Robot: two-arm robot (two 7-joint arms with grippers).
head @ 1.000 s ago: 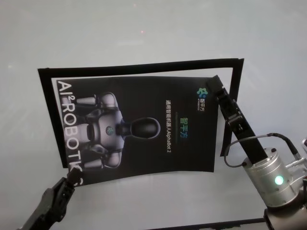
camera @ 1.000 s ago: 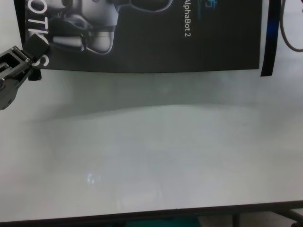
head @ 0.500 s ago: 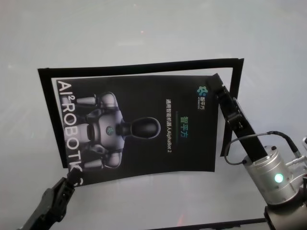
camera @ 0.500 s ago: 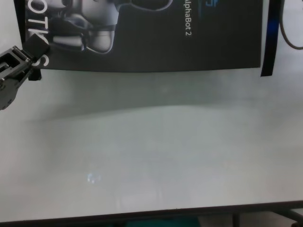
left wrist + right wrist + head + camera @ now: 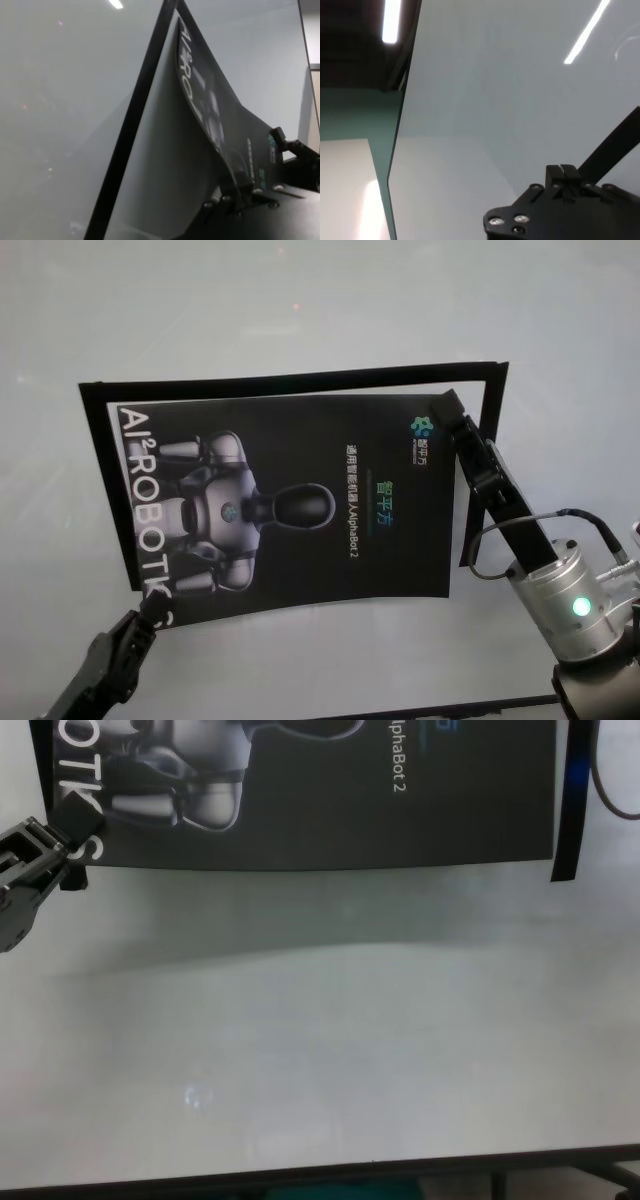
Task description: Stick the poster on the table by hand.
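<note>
Over the wide white glossy table (image 5: 300, 300), the glossy black rectangular poster (image 5: 290, 505) printed with a grey robot figure is held at two opposite corners.

Its long axis runs left to right across the table, inside an outline of thin black tape strips (image 5: 290, 375). The left gripper (image 5: 150, 612) pinches the near-left corner, fingers closed on the sheet; the left wrist view shows that side bowed up off the table. The right gripper (image 5: 450, 412) has its fingers together at the far-right corner, apparently gripping the sheet's edge there. My judgement: the coming move is to lower and flatten the sheet, and the lifted left side has farther to go.
</note>
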